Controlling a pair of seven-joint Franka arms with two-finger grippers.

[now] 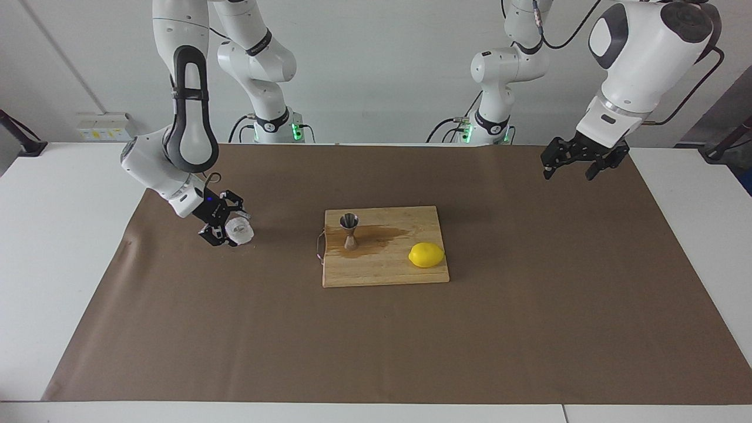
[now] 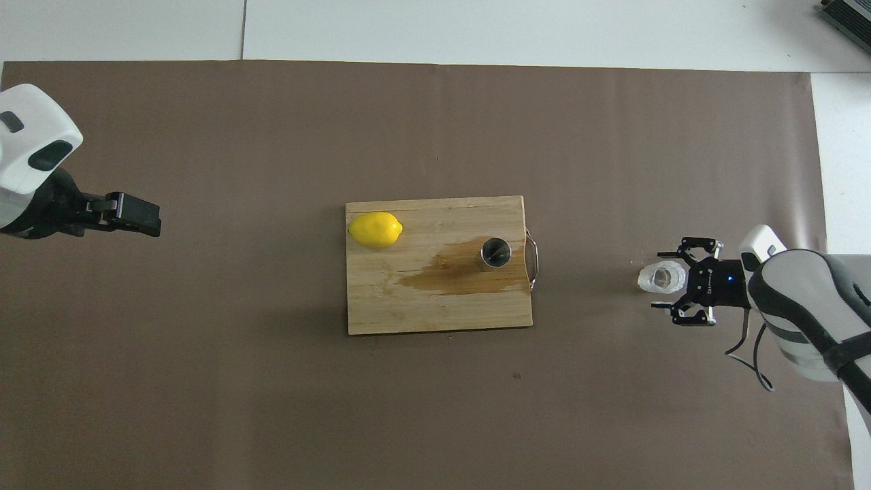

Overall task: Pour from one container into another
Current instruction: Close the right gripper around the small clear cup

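Flanking glass cup, right gripper fingers spread wide, left gripper open.

A wooden cutting board lies at the centre of the frame on a brown paper sheet that covers most of the white table. A yellow lemon rests on the board — toward its lower right corner in the facing view, upper left in the overhead view. A dark wet stain spreads across the board's middle, and a thin metal handle juts from one short edge.
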